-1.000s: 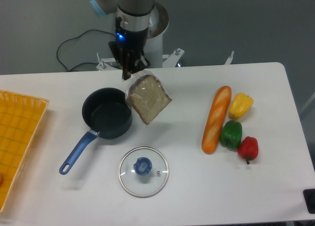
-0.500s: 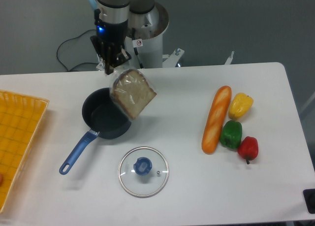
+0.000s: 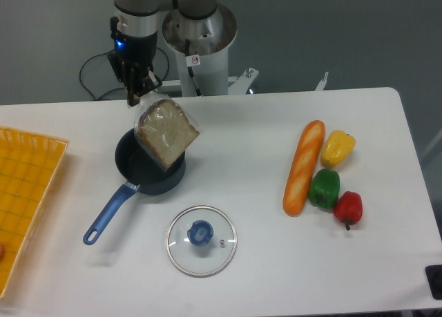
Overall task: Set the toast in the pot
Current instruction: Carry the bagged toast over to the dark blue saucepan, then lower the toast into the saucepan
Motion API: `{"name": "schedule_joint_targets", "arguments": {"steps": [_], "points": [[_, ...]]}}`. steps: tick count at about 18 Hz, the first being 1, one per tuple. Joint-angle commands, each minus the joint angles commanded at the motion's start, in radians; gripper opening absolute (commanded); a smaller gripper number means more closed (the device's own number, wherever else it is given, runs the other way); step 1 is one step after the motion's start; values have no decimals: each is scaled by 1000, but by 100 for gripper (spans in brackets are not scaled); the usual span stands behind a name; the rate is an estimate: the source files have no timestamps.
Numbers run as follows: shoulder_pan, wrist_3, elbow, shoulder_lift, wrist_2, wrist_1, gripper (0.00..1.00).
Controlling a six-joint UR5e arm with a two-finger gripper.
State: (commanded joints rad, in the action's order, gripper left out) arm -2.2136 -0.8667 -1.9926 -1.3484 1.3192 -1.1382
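The toast (image 3: pixel 166 132), a beige slice with brown crust in clear plastic, hangs tilted in the air over the right half of the pot (image 3: pixel 143 172). My gripper (image 3: pixel 138 91) is shut on the wrapper's top corner, above the pot's far rim. The pot is a dark round saucepan; its blue handle (image 3: pixel 108 214) points toward the front left. Part of the pot's inside is hidden behind the toast.
A glass lid (image 3: pixel 201 240) with a blue knob lies in front of the pot. An orange baguette (image 3: pixel 303 167), yellow pepper (image 3: pixel 337 148), green pepper (image 3: pixel 324 188) and red pepper (image 3: pixel 348 208) lie at the right. A yellow tray (image 3: pixel 24 193) sits at the left edge.
My gripper has carried the toast leftward, from beside the pot's right rim to above the pot. Nothing else moved.
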Motion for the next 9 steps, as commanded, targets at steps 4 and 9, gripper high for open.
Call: {"name": "schedule_joint_targets", "arguments": {"steps": [4,9], "points": [[25,6,-6,2,0,2,0],[55,38,-8,-3,0,26,0]]}}
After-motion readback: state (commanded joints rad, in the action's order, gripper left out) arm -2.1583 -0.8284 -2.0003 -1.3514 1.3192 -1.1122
